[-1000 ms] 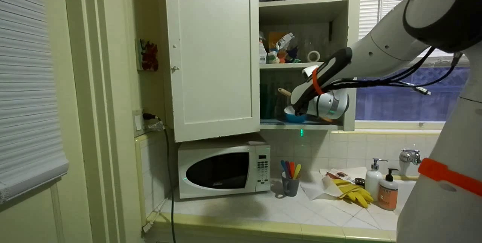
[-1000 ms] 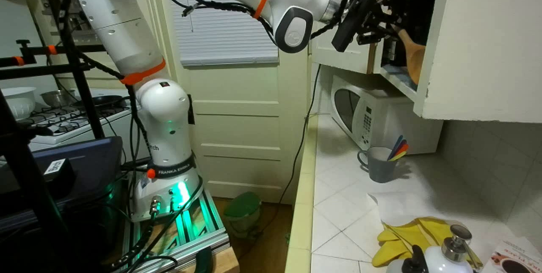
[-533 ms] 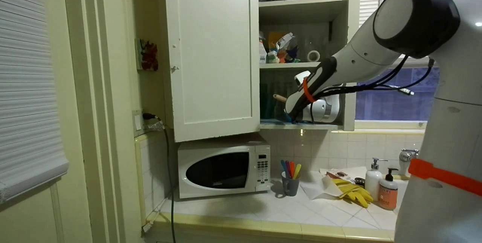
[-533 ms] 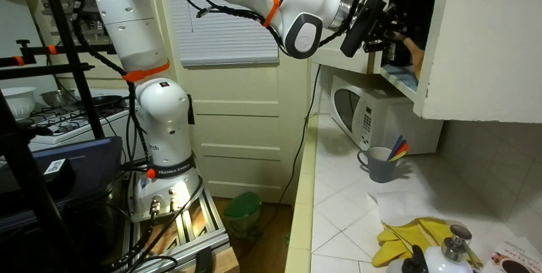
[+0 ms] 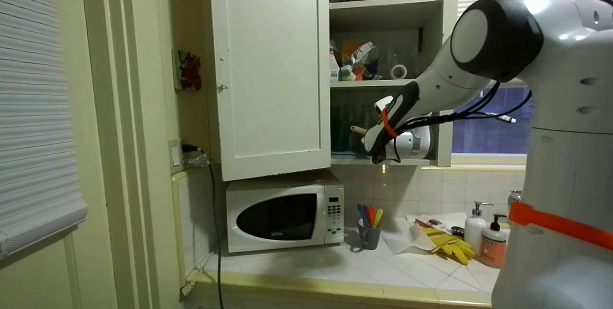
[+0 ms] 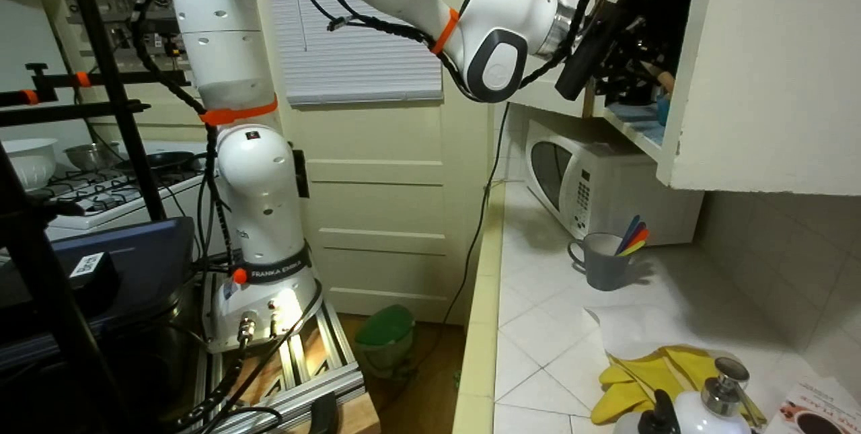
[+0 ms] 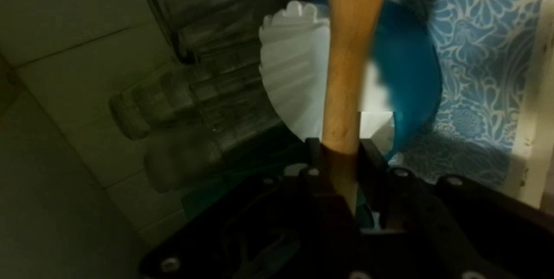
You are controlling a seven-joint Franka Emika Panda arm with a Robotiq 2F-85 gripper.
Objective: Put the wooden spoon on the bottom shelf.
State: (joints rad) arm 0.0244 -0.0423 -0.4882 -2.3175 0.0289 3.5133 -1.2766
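Observation:
The wooden spoon (image 7: 346, 67) lies along the wrist view, its bowl end running off the top edge. My gripper (image 7: 340, 151) is shut on its handle. The handle's end (image 5: 357, 130) also shows past the wrist in an exterior view, and part of the spoon (image 6: 662, 79) shows inside the cabinet. My gripper (image 6: 635, 70) is dark and inside the cabinet opening. The bottom shelf (image 7: 471, 32) has a blue-and-white patterned liner, and its front edge (image 6: 629, 130) runs below my gripper. I cannot tell whether the spoon touches anything.
A blue bowl (image 7: 411, 67) with white paper filters (image 7: 294, 67) stands beneath the spoon. Glassware (image 7: 160, 101) is beside it. The open cabinet door (image 5: 273, 69), the middle shelf (image 5: 366, 84) and the cabinet's side (image 5: 445, 136) bound the opening. A microwave (image 5: 285, 218) stands below.
The arm has moved lower and further into the cabinet with the spoon in my gripper. The wrist now covers the blue bowl in an exterior view. The spoon's bowl end has gone behind the cabinet's side.

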